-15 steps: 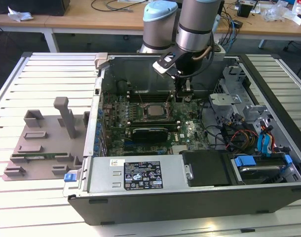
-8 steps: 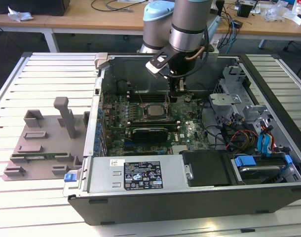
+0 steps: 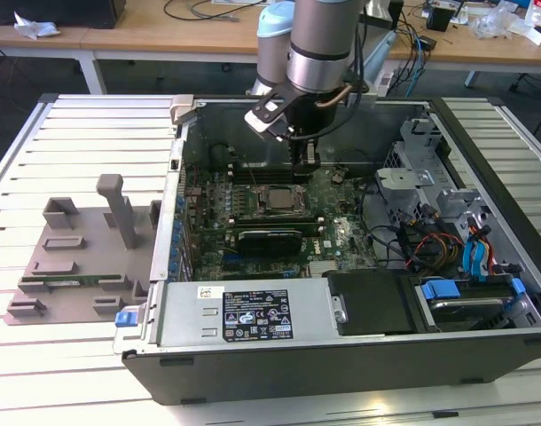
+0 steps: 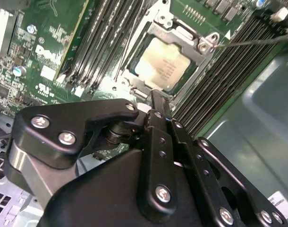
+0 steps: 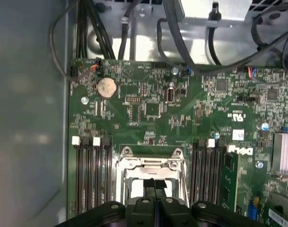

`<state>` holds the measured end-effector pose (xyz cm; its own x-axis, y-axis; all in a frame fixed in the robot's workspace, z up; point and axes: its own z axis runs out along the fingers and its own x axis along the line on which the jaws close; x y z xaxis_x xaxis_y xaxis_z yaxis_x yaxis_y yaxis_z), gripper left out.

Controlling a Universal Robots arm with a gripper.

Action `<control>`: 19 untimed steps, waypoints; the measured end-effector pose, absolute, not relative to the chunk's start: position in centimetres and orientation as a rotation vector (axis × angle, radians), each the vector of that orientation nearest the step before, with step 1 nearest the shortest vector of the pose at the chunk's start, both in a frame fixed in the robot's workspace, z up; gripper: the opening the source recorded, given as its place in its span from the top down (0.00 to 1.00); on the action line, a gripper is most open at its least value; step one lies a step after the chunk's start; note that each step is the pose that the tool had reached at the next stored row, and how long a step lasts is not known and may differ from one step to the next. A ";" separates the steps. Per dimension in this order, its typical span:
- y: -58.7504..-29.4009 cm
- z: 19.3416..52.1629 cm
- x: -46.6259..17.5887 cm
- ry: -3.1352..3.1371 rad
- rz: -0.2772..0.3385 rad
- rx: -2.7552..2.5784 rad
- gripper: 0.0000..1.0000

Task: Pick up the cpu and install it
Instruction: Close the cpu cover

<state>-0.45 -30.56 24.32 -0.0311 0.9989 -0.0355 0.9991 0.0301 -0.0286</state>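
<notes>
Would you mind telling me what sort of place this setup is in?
Probably a robotics lab or workshop: a robot arm reaches into an open computer case on a slatted metal table, with cable-strewn wooden benches behind.

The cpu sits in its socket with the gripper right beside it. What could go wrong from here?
The gripper, shut, hangs at the edge of the socket frame: a sideways slip could scrape the cpu or the memory slots. The cpu looks flat in its socket; pressing it tilted might damage it.
</notes>
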 end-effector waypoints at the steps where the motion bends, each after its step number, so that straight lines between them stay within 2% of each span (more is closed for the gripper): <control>1: -30.6 24.3 -0.6 2.251 -0.071 2.183 0.89; 19: -30.6 24.1 -4.6 2.250 -0.071 2.183 0.89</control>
<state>-4.58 -30.56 24.06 -0.0310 0.9989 -0.0355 0.9991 0.0300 -0.0286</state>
